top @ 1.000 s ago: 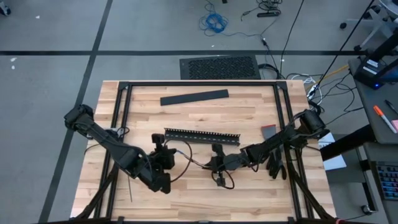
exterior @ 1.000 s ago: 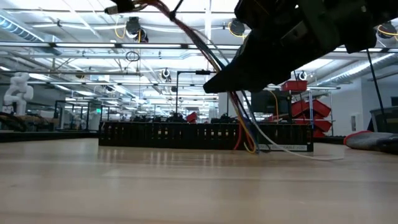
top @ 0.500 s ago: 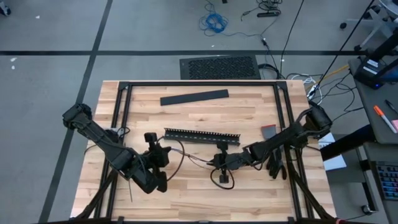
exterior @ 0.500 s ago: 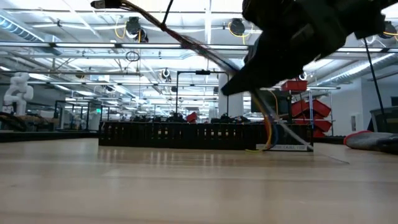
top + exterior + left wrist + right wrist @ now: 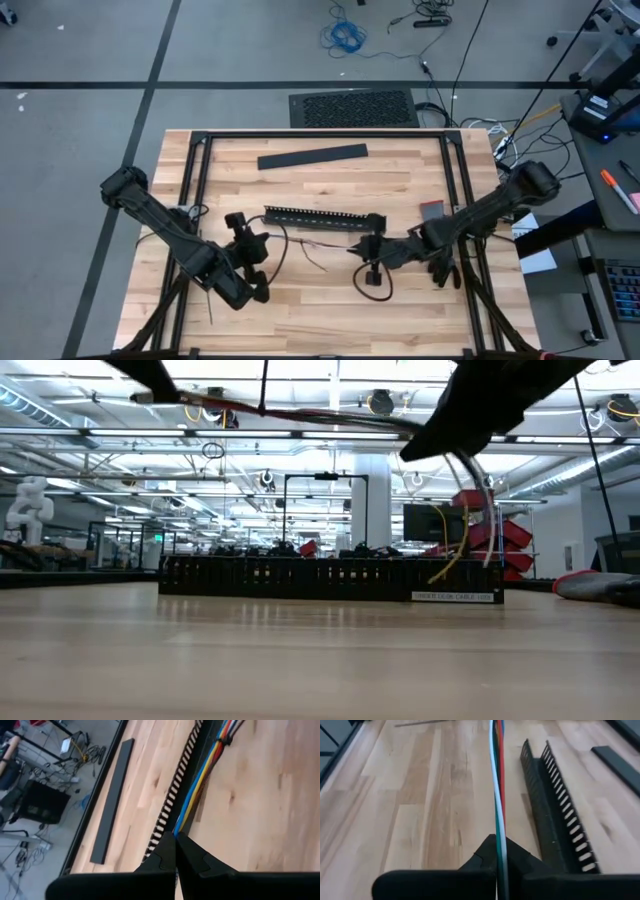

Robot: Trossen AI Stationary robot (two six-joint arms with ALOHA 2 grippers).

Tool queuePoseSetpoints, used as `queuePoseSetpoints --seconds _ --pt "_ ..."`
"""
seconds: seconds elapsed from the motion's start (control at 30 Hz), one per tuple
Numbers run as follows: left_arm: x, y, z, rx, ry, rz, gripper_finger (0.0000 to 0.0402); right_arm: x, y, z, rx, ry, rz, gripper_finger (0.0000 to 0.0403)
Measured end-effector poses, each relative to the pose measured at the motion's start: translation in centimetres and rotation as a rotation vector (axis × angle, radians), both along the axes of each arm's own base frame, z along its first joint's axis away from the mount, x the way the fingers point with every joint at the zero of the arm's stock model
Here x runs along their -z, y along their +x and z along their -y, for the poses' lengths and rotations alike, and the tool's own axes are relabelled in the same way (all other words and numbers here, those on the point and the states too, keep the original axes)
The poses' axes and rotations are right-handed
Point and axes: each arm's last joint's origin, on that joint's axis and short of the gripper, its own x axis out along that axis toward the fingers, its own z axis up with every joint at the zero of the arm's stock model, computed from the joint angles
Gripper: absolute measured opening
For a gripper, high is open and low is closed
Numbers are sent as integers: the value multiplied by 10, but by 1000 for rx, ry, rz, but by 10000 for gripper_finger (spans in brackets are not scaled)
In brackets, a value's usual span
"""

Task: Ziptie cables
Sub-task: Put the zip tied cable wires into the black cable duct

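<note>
Above the wooden table (image 5: 320, 175), just in front of the black slotted duct (image 5: 325, 217), our left gripper (image 5: 243, 238) and right gripper (image 5: 372, 250) each had their jaws clamped on one end of the cables (image 5: 498, 795), stretched off the surface between us.

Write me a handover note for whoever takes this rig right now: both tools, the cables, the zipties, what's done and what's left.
Left tool: shut on one end of the cables, near the table's front left.
Right tool: shut on the other end, front centre-right.
The cables hang between the two tools, lifted clear of the table, just in front of the black slotted duct.
Zipties: one is around the bundle; one thin dark strip lies at the front left edge, untouched.
Done: bundle picked up and held out between both tools.
Left: set the bundle down.
</note>
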Motion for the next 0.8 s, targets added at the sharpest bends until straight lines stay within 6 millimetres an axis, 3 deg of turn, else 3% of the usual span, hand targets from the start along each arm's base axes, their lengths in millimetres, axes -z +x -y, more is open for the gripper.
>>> queuePoseSetpoints --seconds 0.23,0.37,0.6,0.8 --pt "26 0 -14 -72 27 -28 1 -21 -8 20 62 -8 -25 0" --pt "38 7 -26 -87 45 -58 1 -27 -3 35 106 -44 -92 0" --pt "53 24 -52 -83 54 -128 1 -14 12 60 135 -97 -217 0" --pt "61 28 -73 -125 53 -184 1 -1 14 70 155 -97 -313 0"
